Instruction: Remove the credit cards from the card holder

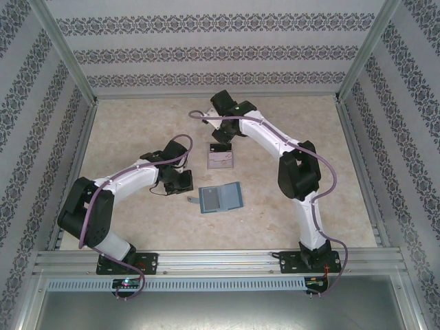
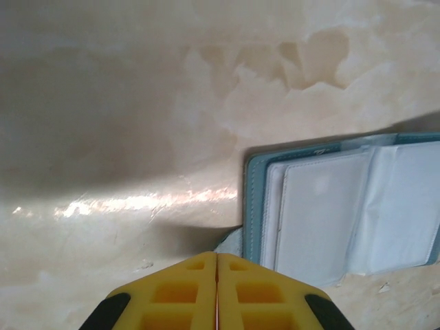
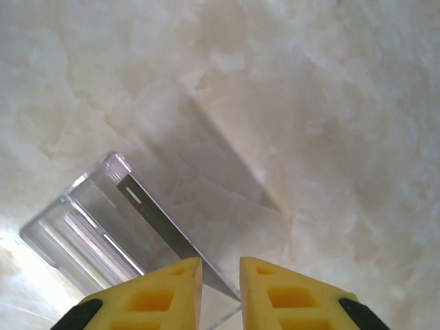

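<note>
Near the middle of the table (image 1: 137, 130), the card holder (image 1: 220, 198) is lying open with its pale pockets facing up, presumably so that its cards can be drawn out. I am moving my left gripper (image 2: 217, 265) just beside its tab edge, fingers pressed together. The small tab (image 2: 230, 242) is running under my tips, likely to pin the holder down, though I cannot confirm contact. Farther out, I am holding my right gripper (image 3: 220, 271) over the clear tray (image 3: 69, 234), fingers a narrow gap apart. One dark card (image 3: 155, 213) is lying in the tray below that gap; I am not clamping it. Count: one holder, one tray, one dark card sighted. I cannot count any cards in the pockets.
</note>
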You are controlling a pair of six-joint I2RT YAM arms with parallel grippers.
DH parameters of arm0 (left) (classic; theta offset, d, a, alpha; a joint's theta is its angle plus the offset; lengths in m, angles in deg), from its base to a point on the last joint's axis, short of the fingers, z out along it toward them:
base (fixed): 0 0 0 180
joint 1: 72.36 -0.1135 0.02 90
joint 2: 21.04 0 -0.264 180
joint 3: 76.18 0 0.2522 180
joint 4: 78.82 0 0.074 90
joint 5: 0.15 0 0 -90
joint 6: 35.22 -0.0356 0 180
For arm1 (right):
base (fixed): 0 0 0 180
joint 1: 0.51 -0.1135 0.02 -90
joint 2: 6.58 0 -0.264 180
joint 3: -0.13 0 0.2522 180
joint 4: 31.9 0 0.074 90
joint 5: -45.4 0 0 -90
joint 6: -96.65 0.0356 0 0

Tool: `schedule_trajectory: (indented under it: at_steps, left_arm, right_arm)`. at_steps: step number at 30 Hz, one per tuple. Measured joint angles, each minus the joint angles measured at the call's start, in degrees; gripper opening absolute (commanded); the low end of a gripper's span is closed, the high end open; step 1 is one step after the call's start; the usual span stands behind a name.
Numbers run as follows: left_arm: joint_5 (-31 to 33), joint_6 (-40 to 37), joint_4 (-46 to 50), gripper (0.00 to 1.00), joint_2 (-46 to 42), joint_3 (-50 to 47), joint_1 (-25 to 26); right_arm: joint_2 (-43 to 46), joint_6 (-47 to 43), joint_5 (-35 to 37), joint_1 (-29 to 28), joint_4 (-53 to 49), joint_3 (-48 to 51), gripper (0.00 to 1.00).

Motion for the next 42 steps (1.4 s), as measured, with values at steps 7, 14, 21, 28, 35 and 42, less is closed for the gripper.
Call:
schedule_trajectory:
  at_steps: [7, 14, 21, 28, 35, 42]
  left_arm:
    - [-1.64, 1.11, -4.42, 0.09, -1.07, -0.66, -0.02]
    - [-3.37, 1.33, -6.99, 0.08, -1.07, -2.10, -0.02]
    - [-6.34, 1.55, -8.44, 0.08, -0.57, -3.23, -0.02]
    - [-9.01, 1.51, -9.57, 0.05, 1.79, -3.56, -0.02]
    - [-9.88, 1.25, -9.70, 0.03, 4.79, -4.87, -0.02]
    - [-10.49, 0.85, -10.01, 0.03, 6.05, -6.19, -0.02]
  right_arm:
    - [6.97, 17.40, -1.68, -1.66, 4.61, 9.57, 0.16]
    - [13.49, 31.71, -5.51, -4.74, 7.56, 16.50, 0.13]
    - [18.23, 42.93, -11.28, -6.47, 8.57, 23.34, 0.13]
    - [19.50, 48.48, -16.72, -8.76, 10.21, 30.36, 0.20]
    - [19.52, 52.46, -18.93, -12.55, 12.37, 36.70, 0.19]
    - [19.52, 55.69, -19.80, -13.49, 14.93, 40.74, 0.19]
